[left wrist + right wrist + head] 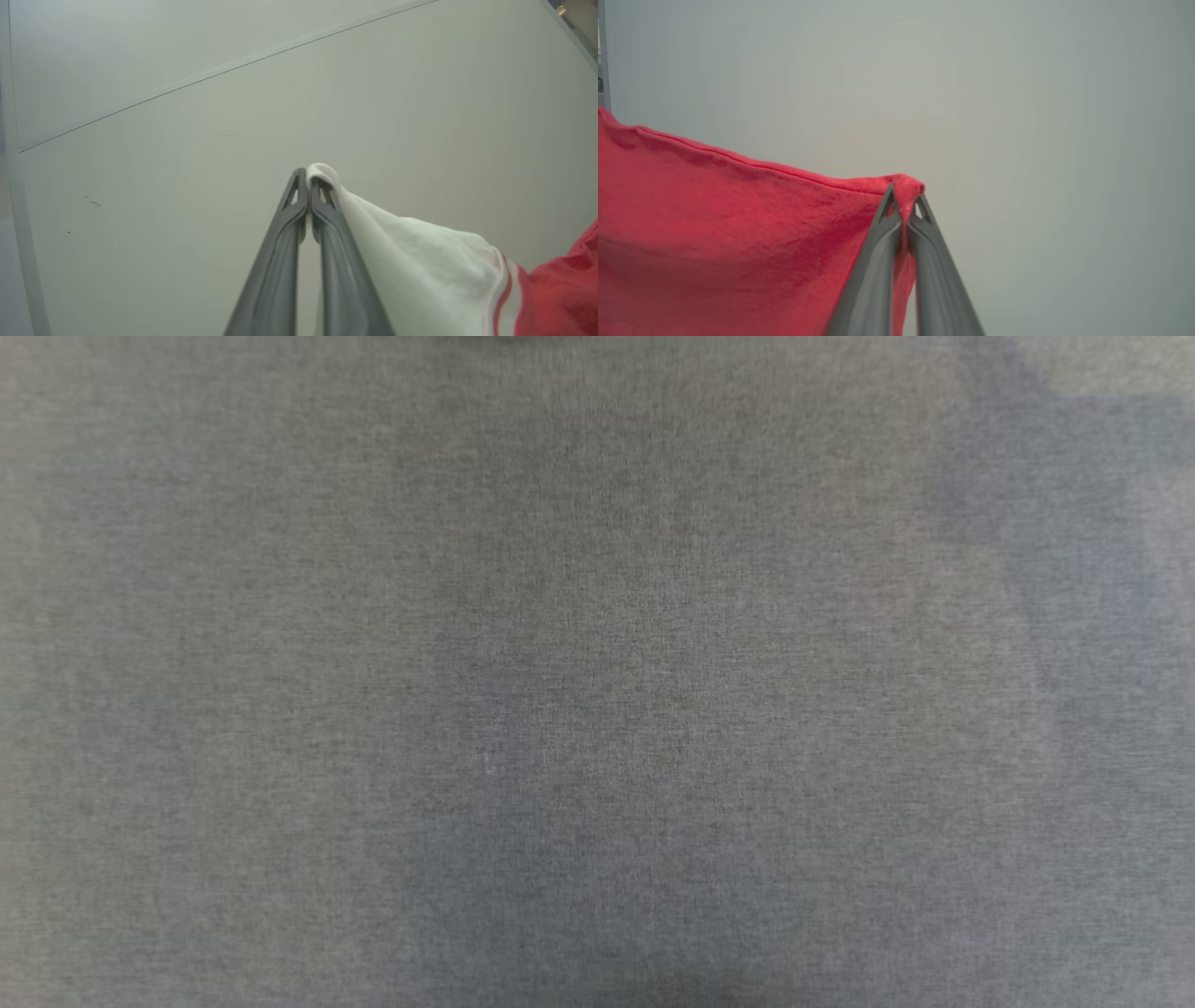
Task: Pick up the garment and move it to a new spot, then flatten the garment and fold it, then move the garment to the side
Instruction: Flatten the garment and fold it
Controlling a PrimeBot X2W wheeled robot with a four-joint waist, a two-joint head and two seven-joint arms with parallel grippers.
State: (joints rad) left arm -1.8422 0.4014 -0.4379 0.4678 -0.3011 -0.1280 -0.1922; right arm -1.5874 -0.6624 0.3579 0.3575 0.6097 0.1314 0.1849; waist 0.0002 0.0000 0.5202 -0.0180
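Note:
In the left wrist view my left gripper (307, 179) is shut on a white sleeve of the garment (420, 266). The cloth pokes out past the fingertips and trails off to the lower right, where a red-white stripe meets red fabric. In the right wrist view my right gripper (905, 198) is shut on a pinch of the garment's (738, 233) red edge. From there the red cloth stretches away to the left as a taut sheet with a hemmed upper edge. The chest lettering is hidden.
Behind the left gripper lies a pale surface (187, 163) crossed by a thin seam (224, 70), with a border strip along its left side. The right wrist view has a plain pale background (1041, 116). The head view is a close, blurred grey woven texture (597, 672).

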